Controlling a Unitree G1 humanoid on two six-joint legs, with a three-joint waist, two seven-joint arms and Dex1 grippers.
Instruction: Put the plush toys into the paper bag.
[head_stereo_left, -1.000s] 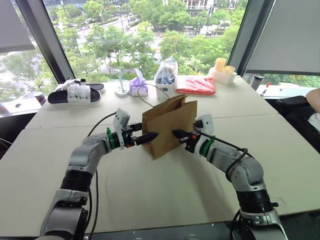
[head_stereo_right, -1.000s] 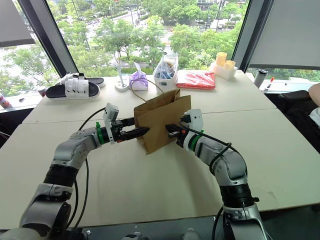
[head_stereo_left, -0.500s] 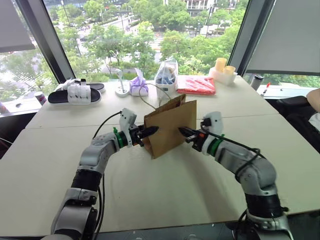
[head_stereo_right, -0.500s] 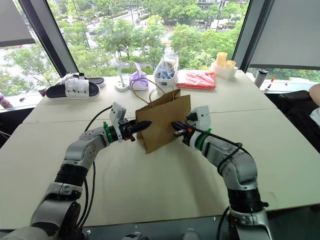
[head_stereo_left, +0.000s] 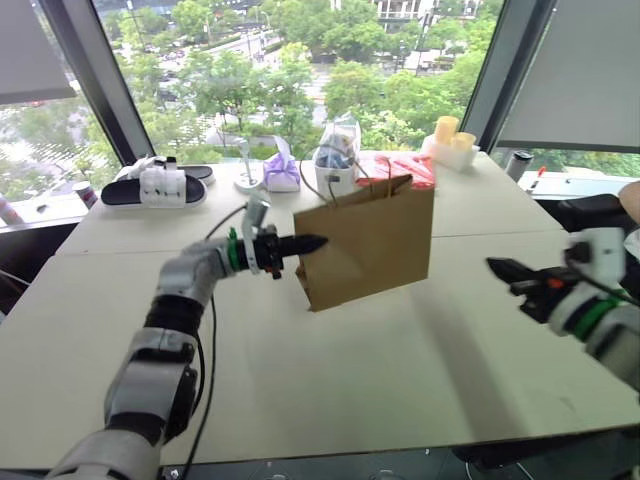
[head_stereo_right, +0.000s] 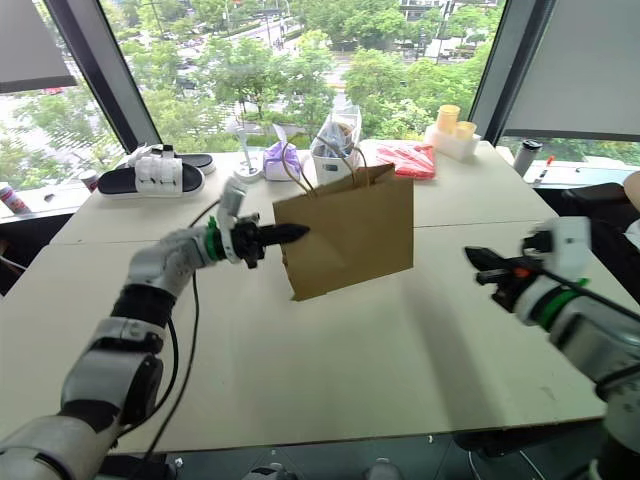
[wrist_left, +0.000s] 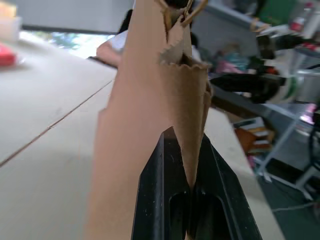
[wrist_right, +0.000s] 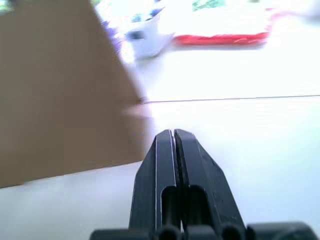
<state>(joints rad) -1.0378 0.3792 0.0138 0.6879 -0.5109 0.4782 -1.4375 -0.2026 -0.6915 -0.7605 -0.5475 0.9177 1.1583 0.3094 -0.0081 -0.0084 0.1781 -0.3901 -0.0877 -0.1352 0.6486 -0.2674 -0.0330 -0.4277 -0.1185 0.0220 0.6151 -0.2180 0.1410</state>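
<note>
The brown paper bag (head_stereo_left: 372, 243) hangs in the air over the middle of the table, tilted, with its cord handles (head_stereo_left: 345, 182) on top. My left gripper (head_stereo_left: 312, 242) is shut on the bag's left edge; in the left wrist view the paper is pinched between its black fingers (wrist_left: 155, 200). My right gripper (head_stereo_left: 497, 266) is shut and empty, well off to the right of the bag, over bare table. The right wrist view has this gripper (wrist_right: 173, 133) with the bag's side (wrist_right: 60, 90) ahead of it. The plush toys are out of view.
Along the far side of the table lie black-and-white sandals (head_stereo_left: 155, 186), a white stand (head_stereo_left: 246, 176), a purple bundle (head_stereo_left: 281, 172), a clear bag with blue contents (head_stereo_left: 335, 152), a red packet (head_stereo_left: 400, 168) and yellow cups (head_stereo_left: 449, 133). A person's arm (head_stereo_left: 630, 197) is at the right edge.
My left gripper closed on the bag's left edge and rose with it. My right gripper pulled back far to the right, away from the bag. The bag now shows wider.
</note>
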